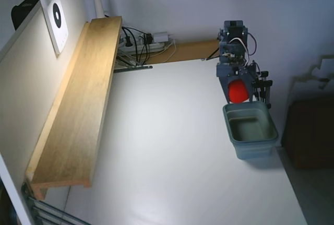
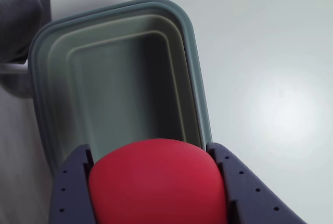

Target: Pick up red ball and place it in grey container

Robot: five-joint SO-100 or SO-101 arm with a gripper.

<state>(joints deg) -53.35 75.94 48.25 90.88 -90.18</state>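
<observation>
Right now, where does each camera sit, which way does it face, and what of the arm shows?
Fixed view: high, angled down over the white table and wooden shelf; shows the arm's upper part and the gripper.
Wrist view: on the gripper, looking down into the grey container; only the fingers show.
Both share the held red ball and container.

Fixed view looks down from high; wrist view looks closely into the grey container [image 2: 119, 78].
</observation>
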